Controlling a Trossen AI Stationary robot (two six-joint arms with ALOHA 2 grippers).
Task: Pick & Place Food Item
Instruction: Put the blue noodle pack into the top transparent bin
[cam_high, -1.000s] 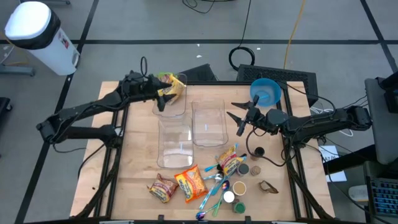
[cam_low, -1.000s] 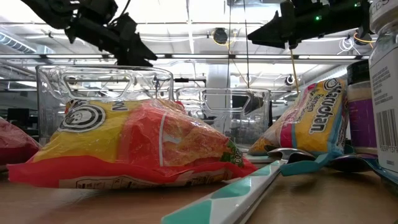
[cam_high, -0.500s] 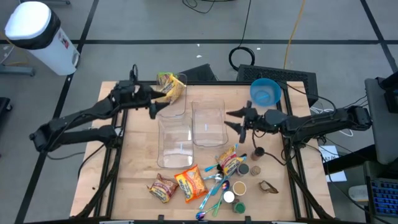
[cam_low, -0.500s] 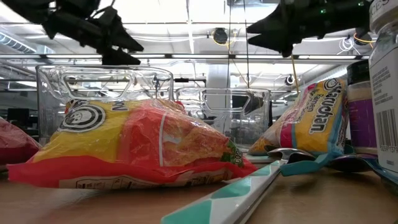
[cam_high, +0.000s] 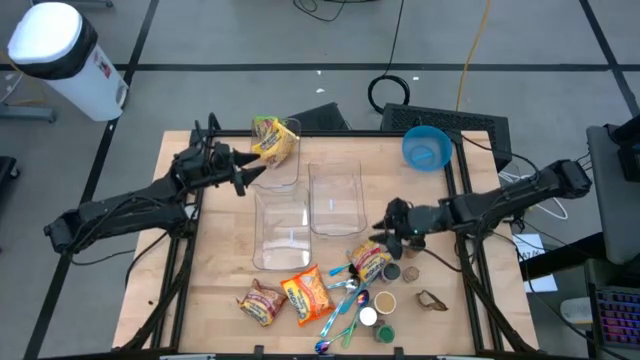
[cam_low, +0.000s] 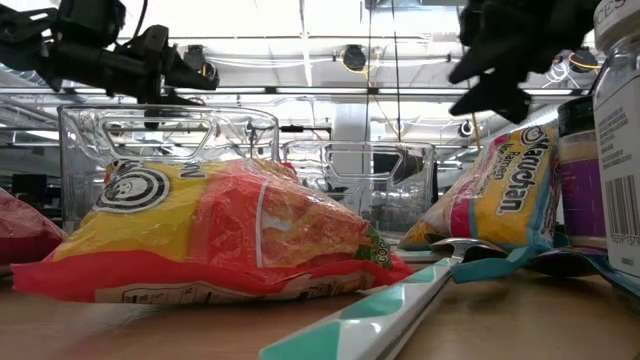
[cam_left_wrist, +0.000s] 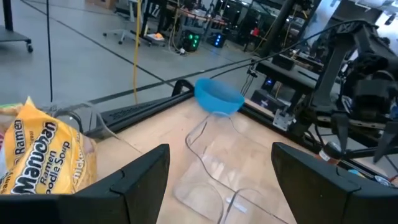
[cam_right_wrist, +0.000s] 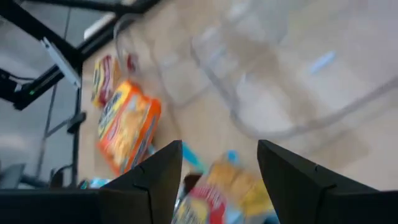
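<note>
Cluttered wooden table (cam_high: 220, 262) on grey taped floor (cam_high: 250, 35).

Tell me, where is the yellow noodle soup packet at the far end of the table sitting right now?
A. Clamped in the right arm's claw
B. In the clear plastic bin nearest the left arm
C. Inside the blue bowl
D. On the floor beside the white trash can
B. The yellow noodle soup packet rests in the clear plastic bin at the far left, with the left claw open and empty beside it.
</note>
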